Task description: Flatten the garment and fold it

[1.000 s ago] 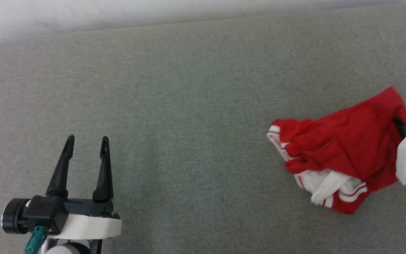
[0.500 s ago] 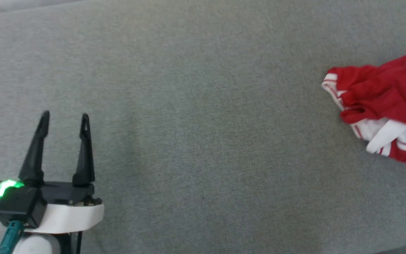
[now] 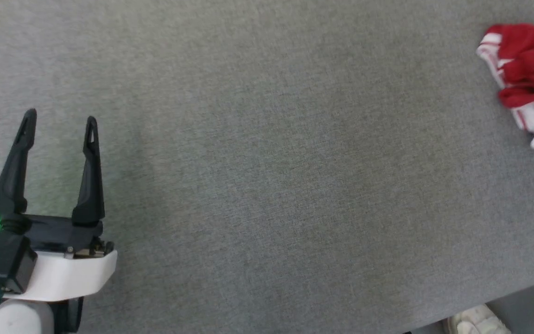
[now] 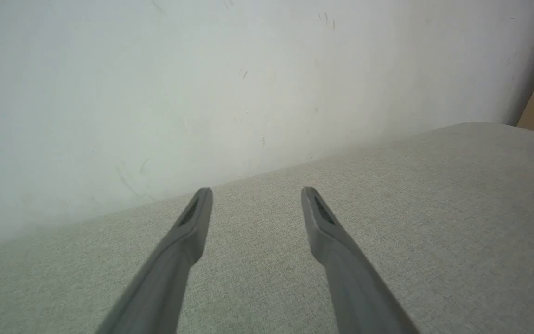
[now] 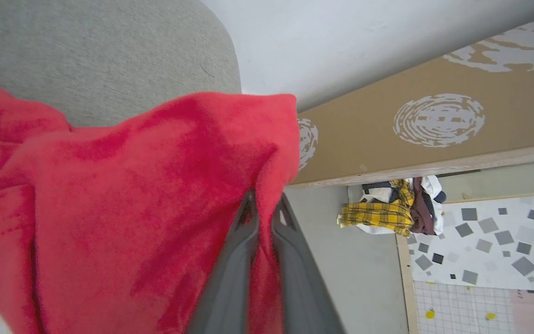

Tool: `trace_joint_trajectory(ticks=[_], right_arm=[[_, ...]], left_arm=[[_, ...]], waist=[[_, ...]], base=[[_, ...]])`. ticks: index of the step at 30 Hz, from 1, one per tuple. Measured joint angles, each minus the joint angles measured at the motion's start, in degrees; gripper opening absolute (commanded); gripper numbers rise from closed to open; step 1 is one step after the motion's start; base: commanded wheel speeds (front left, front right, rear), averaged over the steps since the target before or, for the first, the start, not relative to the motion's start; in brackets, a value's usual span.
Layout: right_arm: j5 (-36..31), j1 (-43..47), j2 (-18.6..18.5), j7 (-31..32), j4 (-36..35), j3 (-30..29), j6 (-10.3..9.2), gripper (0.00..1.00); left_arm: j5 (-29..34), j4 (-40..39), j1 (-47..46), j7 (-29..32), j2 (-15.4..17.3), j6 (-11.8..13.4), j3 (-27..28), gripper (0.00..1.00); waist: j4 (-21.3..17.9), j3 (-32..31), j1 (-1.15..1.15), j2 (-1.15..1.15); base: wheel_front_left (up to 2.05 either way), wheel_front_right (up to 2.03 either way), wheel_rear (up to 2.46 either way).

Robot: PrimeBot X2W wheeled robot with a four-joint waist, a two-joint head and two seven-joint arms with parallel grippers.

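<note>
The garment, red with white striped trim, lies bunched at the right edge of the head view on the grey cloth surface. In the right wrist view my right gripper is shut on a red edge of the garment, which drapes to the left over the fingers. My left gripper stands open at the lower left of the head view, far from the garment, with nothing between its fingers. The left gripper hovers open over bare grey surface near the wall.
A white wall runs behind the surface. The surface's front edge shows at lower right, with a white shoe on the floor below. A brown patterned board and a heap of yellow plaid clothes lie beyond the surface's end.
The head camera has swung left and down, so the garment slid to the upper right edge of the picture. The right arm's white housing has left the picture. Both grippers keep their states.
</note>
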Motion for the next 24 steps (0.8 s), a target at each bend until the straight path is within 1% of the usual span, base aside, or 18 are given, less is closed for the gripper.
trace_joint_trajectory(ticks=[4,7,11,15,16,17,18,19,20,24], right_arm=[[-2.25,-1.15,-1.21,-2.67,2.09,-1.47,0.00,0.00],[-3.36,-1.91,-1.33,-4.27,3.39,-2.09,0.00,0.00],[-4.47,-2.94,-0.79,-6.28,5.39,-2.37,0.00,0.00],[-6.16,-4.13,0.52,-7.81,7.92,-3.72,0.00,0.00],[-6.71,-4.32,0.79,-8.27,8.44,-3.92,0.00,0.09],[-7.05,-4.41,1.07,-8.61,9.06,-4.22,0.00,0.22],[-7.35,-4.54,1.36,-8.80,9.70,-4.43,0.00,0.41],[-7.58,-4.65,1.64,-9.13,10.33,-4.79,0.00,0.76],[-7.87,-4.74,1.79,-9.42,10.93,-5.21,0.00,1.00],[-8.47,-5.06,1.96,-10.71,12.87,-5.49,0.00,1.00]], left_arm=[[0.04,-1.33,-0.10,0.56,1.00,0.00,0.64,1.00],[0.42,-2.04,-0.10,0.98,1.48,0.00,1.14,1.00],[0.59,-2.88,-0.09,1.05,2.12,0.03,1.68,1.00],[0.91,-3.19,-0.08,1.52,2.49,0.05,1.67,1.00],[0.91,-3.22,-0.08,1.55,2.53,0.07,1.65,1.00],[0.91,-3.24,-0.08,1.55,2.55,0.07,1.60,1.00],[0.91,-3.24,-0.07,1.55,2.57,0.07,1.60,1.00],[0.92,-3.30,-0.07,1.54,2.57,0.09,1.63,1.00],[0.96,-3.36,-0.07,1.48,2.61,0.14,1.62,1.00],[1.38,-3.79,-0.05,0.46,2.80,0.87,1.76,1.00]], waist=[[-1.01,2.36,0.00,0.00],[-1.67,3.67,0.00,0.00],[-2.50,4.78,-0.01,0.00],[-3.01,5.55,-0.01,0.00],[-3.09,5.62,-0.01,0.00],[-3.09,5.61,-0.01,0.00],[-3.06,5.54,-0.01,0.00],[-3.02,5.44,-0.01,0.00],[-2.96,5.33,-0.01,0.00],[-2.63,4.96,-0.01,0.00]], base=[[0.00,0.00,0.00],[0.00,0.00,0.00],[0.00,0.00,0.00],[0.00,0.00,0.00],[0.00,0.00,0.00],[0.00,0.00,0.00],[0.00,0.00,0.00],[0.00,0.00,0.00],[0.00,0.00,0.00],[0.00,0.00,0.00]])
